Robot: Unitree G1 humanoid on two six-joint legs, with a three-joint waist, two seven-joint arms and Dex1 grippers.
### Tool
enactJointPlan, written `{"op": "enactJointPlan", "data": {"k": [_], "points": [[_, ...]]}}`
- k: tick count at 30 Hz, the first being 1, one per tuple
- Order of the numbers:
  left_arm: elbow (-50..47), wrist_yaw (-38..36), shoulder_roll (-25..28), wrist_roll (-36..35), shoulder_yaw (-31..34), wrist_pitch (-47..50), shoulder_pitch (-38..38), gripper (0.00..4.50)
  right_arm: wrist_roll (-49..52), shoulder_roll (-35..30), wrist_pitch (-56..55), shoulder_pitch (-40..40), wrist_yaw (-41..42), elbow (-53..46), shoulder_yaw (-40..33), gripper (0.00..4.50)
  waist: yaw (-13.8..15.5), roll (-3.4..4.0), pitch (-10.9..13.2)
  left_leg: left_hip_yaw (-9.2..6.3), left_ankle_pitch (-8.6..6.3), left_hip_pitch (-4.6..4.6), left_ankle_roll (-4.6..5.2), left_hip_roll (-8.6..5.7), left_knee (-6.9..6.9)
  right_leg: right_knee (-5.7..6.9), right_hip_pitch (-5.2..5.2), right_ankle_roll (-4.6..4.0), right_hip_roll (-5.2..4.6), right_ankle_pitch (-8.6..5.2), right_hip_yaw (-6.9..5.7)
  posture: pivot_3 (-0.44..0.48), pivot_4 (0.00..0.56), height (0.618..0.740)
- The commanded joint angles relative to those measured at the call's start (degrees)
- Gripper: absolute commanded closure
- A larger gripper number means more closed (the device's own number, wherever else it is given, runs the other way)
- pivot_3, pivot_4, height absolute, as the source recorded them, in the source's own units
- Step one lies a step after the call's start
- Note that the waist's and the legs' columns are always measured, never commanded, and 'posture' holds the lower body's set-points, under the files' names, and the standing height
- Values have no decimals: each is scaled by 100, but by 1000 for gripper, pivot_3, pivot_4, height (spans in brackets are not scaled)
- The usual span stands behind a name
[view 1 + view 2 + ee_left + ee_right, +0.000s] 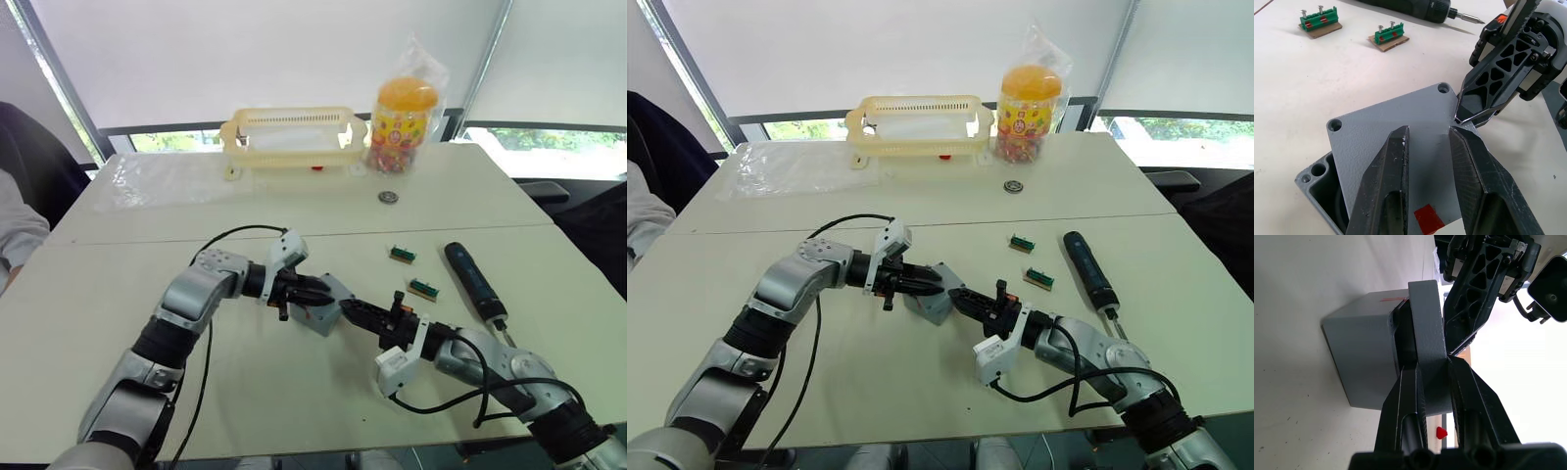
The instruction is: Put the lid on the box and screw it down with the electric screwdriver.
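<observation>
The grey lid [1381, 122] lies askew on the grey box [1312, 183], leaving one corner of the hollow inside uncovered. A red mark [1429, 219] sits on the lid's top. My right gripper [1432, 364] is shut on the lid's edge [1427, 323], reaching in from the right beside the box [328, 305]. My left gripper [1427, 132] hovers flat over the lid with its fingers slightly apart and nothing between them. The dark electric screwdriver [473, 279] lies on the table to the right, apart from both grippers.
Two small green strips holding screws [402, 255] [423, 288] lie between the box and the screwdriver. At the back stand a yellow basket [294, 137], an orange-lidded jar [402, 113] and a small round disc [389, 197]. A person's sleeve [15, 230] is at the left edge.
</observation>
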Motion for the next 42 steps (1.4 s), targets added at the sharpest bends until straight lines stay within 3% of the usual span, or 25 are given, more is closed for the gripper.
{"op": "enactJointPlan", "data": {"k": [1, 9, 18, 26, 35, 42], "points": [[31, 18, 85, 40, -209, 226, 206, 3255, 20, 35, 34, 7, -76, -217, -82, 4363, 1, 0, 0, 0, 0, 0, 0, 0, 0, 0, 0, -3, 0, -1, 0, 0, 150, 740], [-53, 11, 107, -398, 293, 410, 8, 3255, -121, -108, -292, -313, -263, 138, 1, 4363, -8, -2, 5, 0, 0, -3, 0, 0, -2, -2, -3, -8, 0, -4, 0, 0, 150, 740], [-188, 14, 781, -1042, 1112, 990, -303, 3255, -418, -299, -950, -1030, -796, 1078, 194, 4363, -29, 1, 31, 5, 0, -35, 0, 0, -12, -1, -47, 7, 0, 4, 5, 0, 150, 740], [-127, 185, 841, -1010, 1095, 867, -176, 3255, -383, -313, -1486, -1371, -1169, 1499, 331, 4363, -30, 1, 32, 6, 1, -45, -1, 0, -11, 0, -56, 7, 0, 5, 7, 0, 150, 740], [-49, 241, 833, -946, 1003, 691, -3, 3255, -702, -351, -1588, -1408, -1966, 1233, 112, 4363, -27, 3, 34, 7, 1, -54, -1, 0, -10, 0, -65, 7, 1, 5, 8, 0, 150, 740], [54, 228, 852, -923, 1004, 626, -29, 3255, -969, -331, -1828, -1784, -2160, 1686, 427, 4363, -30, 4, 34, 6, 1, -66, -2, 0, -7, 1, -77, 7, 1, 6, 7, 0, 150, 740]]}}
